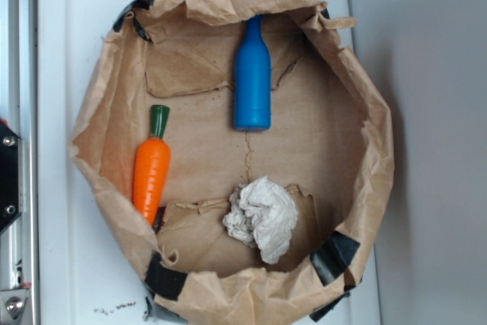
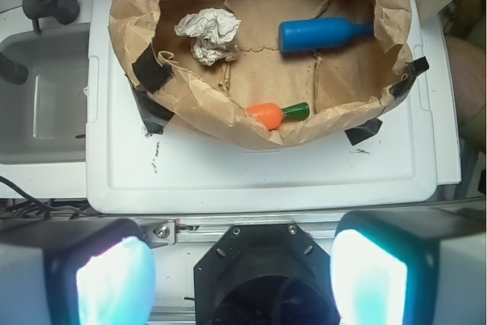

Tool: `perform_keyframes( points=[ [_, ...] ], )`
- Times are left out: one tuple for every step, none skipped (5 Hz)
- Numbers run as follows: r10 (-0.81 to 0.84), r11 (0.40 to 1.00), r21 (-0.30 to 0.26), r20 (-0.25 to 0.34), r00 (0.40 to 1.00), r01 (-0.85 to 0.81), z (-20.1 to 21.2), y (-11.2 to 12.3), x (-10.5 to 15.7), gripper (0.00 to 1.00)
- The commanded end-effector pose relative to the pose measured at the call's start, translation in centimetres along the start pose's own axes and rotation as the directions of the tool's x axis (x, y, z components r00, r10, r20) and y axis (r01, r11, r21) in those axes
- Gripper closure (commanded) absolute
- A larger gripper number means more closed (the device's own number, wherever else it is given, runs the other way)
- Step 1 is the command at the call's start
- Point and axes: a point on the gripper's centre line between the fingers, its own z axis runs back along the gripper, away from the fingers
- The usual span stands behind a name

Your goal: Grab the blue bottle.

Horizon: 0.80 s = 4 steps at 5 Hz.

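The blue bottle lies on its side in the back of a crumpled brown paper tub, neck pointing to the far rim. In the wrist view the blue bottle lies across the tub's far right part, neck to the right. My gripper is open, its two pale pads wide apart at the bottom of the wrist view, well short of the tub and holding nothing. It does not show in the exterior view.
An orange carrot with a green top lies along the tub's left wall. A crumpled white paper ball sits near the front. The tub stands on a white tray. A grey sink basin lies left of the tray in the wrist view.
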Motion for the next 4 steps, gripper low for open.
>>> perform_keyframes(
  points=[
    [0.000, 1.000, 0.000, 0.000, 1.000, 0.000, 0.0, 0.0, 0.0, 0.00],
    [0.060, 0.998, 0.031, 0.045, 0.997, -0.061, -0.3, -0.2, 1.3, 0.00],
    [0.046, 0.998, 0.044, 0.067, 0.997, -0.049, -0.3, 0.4, 1.8, 0.00],
    [0.046, 0.998, 0.044, 0.067, 0.997, -0.049, -0.3, 0.4, 1.8, 0.00]
  ],
)
